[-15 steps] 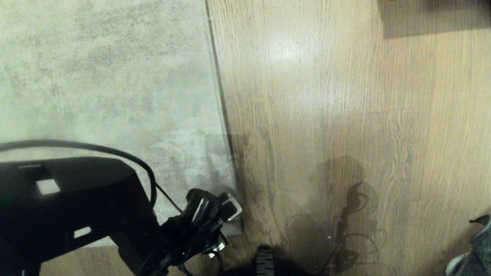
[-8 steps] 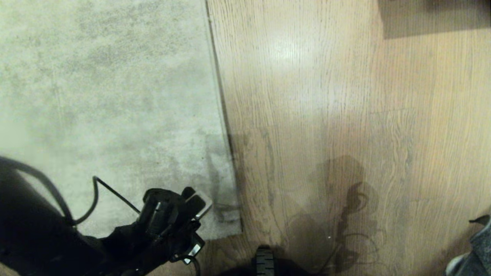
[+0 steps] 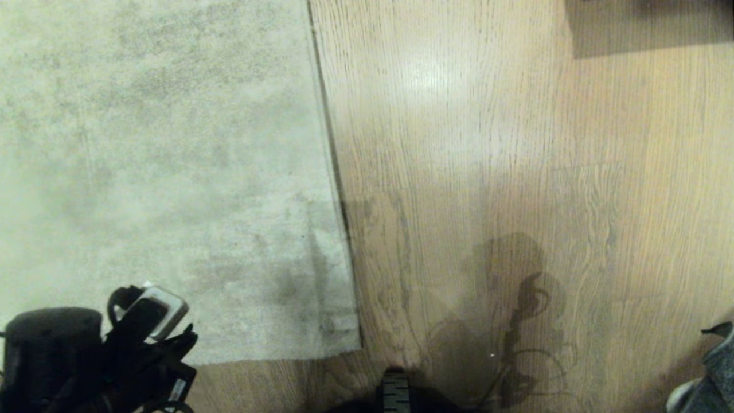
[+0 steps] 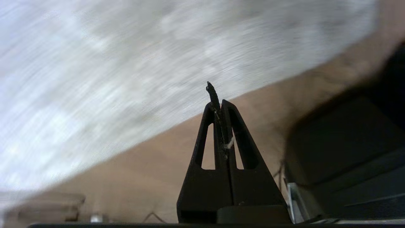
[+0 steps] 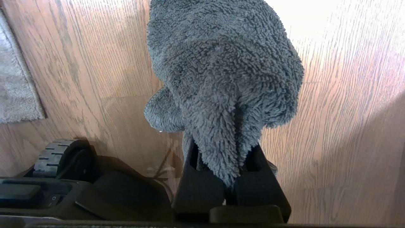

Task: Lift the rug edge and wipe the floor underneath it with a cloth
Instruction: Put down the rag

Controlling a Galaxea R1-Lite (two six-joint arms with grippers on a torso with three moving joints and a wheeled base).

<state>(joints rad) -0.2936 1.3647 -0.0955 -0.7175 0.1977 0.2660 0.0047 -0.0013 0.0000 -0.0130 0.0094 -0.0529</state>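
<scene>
Cloth (image 5: 221,79) clamped in right gripper (image 5: 232,177), rug edge (image 3: 335,189) flat

Your left gripper (image 3: 143,321) has withdrawn from the near corner of the rug (image 3: 338,338), where it stood a second ago, and now sits at the lower left of the head view over the rug's near border. The bulky arm housing that filled the lower left has dropped almost out of frame. The corner, then partly covered by the gripper, now lies flat and fully exposed.
</scene>
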